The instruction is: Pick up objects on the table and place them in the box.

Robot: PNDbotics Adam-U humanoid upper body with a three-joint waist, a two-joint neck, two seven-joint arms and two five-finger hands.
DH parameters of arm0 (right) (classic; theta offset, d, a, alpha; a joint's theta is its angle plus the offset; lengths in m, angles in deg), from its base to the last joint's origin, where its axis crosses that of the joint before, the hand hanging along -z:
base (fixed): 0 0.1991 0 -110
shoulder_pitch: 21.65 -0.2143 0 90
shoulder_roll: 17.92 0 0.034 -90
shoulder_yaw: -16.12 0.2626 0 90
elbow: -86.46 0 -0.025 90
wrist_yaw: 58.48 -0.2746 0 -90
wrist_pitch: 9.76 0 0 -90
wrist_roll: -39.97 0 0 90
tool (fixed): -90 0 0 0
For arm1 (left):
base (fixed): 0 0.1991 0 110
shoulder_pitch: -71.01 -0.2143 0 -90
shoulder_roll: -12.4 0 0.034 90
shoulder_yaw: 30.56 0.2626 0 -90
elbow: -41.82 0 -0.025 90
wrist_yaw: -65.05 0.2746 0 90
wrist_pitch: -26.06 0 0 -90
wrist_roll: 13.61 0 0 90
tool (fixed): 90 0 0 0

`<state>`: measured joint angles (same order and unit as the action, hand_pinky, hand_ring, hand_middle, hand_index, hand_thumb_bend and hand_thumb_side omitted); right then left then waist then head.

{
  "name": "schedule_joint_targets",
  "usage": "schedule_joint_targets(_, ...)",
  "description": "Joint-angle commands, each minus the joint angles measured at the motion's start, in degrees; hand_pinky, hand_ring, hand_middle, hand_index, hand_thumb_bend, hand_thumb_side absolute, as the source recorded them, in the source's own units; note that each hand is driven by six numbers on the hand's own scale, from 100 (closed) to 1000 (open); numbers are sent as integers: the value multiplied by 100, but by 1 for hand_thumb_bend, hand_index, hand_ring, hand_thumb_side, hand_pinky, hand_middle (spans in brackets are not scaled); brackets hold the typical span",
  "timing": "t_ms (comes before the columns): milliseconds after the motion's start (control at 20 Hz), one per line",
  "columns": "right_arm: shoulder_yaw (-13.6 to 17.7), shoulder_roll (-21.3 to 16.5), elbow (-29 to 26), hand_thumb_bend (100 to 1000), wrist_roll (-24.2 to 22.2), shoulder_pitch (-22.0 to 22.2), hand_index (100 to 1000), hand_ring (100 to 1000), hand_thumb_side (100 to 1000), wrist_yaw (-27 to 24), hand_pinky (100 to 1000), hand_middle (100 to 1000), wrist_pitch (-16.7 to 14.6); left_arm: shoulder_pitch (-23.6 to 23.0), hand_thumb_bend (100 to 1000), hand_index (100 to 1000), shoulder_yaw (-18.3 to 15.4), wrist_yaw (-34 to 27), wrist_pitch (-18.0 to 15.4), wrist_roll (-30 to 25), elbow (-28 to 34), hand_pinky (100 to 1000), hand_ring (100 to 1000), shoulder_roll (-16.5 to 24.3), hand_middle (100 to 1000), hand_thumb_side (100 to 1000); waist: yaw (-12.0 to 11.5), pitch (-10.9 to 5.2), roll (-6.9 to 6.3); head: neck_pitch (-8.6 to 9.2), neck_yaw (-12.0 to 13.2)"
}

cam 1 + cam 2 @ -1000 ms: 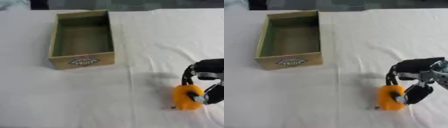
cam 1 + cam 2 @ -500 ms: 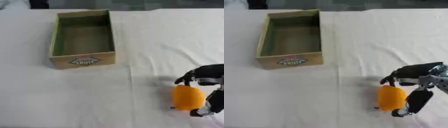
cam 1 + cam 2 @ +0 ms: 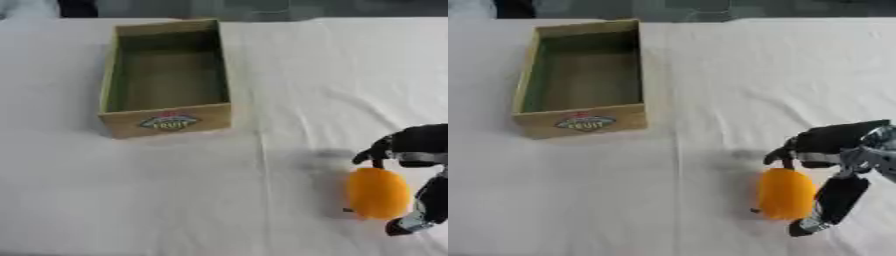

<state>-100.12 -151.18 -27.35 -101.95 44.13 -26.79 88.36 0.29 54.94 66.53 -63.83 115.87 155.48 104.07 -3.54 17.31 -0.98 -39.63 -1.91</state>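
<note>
Now my right hand (image 3: 833, 165) curls around the orange fruit (image 3: 786, 193); next I must lift it to the box (image 3: 581, 80) far off left.

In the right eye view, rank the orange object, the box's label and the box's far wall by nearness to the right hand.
1. Orange object: beside the right hand, at its fingers.
2. Label: on the box's near wall, to the left.
3. Far wall: upper left, near the table's back.
</note>
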Motion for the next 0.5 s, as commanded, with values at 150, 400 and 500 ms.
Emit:
schedule_joint_targets(150,-30,-195,-78,514,-5,0,919,964,474,184,841,679,-3,98,100,867,-14,-14,-29,-3,93,759,689,96,707,914,-13,-60,4,60,-26)
schedule_joint_targets(400,-45,-192,-78,514,-5,9,919,964,474,208,841,679,-3,99,100,867,-14,-15,-29,-2,93,759,689,95,707,914,-15,-58,4,62,-28)
schedule_joint_targets(500,-147,-186,-78,485,-5,74,897,961,450,256,838,668,-2,108,100,867,-16,-18,-30,-1,93,759,687,87,706,913,-42,-29,-5,79,-58)
